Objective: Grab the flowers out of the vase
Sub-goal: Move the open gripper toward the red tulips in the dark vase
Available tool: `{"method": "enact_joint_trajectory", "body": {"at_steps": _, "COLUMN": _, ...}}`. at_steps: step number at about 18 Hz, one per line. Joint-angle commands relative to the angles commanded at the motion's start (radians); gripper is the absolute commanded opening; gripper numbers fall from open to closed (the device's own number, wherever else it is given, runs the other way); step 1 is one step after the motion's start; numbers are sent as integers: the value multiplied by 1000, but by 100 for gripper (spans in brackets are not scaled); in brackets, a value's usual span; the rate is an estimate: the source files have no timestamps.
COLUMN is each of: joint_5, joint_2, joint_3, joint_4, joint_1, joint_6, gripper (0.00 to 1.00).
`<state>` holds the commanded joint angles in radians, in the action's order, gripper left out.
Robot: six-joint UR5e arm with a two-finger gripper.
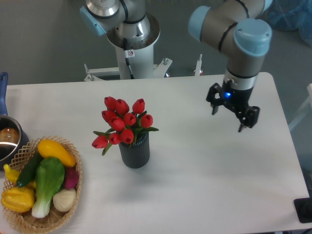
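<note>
One Bunch of Tulips, Standing in Its Vase

At the far left edge a metal pot [7, 139] with a blue handle is partly cut off by the frame. Just below it sits a wicker basket [74, 191] filled with vegetables [43, 180]: yellow, green, purple and white ones piled together.

Near the middle of the white table [204, 185], the flowers [123, 123], red tulip buds with green leaves, stand upright in the vase [135, 152], a dark ribbed cylinder. One bud droops out over the rim to the left.

Well apart to the right, the gripper [227, 117] hangs above the table from the arm's [241, 44] blue-capped wrist. Its two dark fingers [214, 103] are spread wide with nothing between them, and a small blue light glows on its body. It touches neither flowers nor vase.
</note>
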<state>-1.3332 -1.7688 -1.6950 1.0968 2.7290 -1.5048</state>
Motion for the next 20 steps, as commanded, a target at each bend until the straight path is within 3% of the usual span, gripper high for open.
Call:
{"method": "enact_joint_trajectory", "body": {"at_steps": 3, "joint_5": 8, "joint_2": 63, "joint_3": -38, "joint_4": 2, "joint_1": -26, "joint_6": 2, "gripper": 100}}
{"method": "enact_joint_trajectory", "body": {"at_steps": 5, "joint_5": 79, "joint_2": 121, "joint_3": -69, "joint_4": 9, "joint_1": -31, "joint_6": 3, "gripper": 100}}
{"method": "enact_joint_trajectory", "body": {"at_steps": 9, "joint_5": 169, "joint_2": 166, "joint_3": -109, "joint_4": 14, "joint_1": -34, "joint_6": -3, "gripper": 100}}
{"method": "enact_joint_trajectory", "body": {"at_steps": 14, "joint_5": 328, "joint_2": 155, "joint_3": -149, "joint_4": 11, "joint_1": -75, "joint_6": 63, "gripper": 100}}
{"method": "enact_joint_trajectory", "body": {"at_steps": 20, "joint_5": 419, "joint_2": 121, "joint_3": -166, "joint_4": 6, "joint_1": -71, "joint_6": 44, "gripper": 100}}
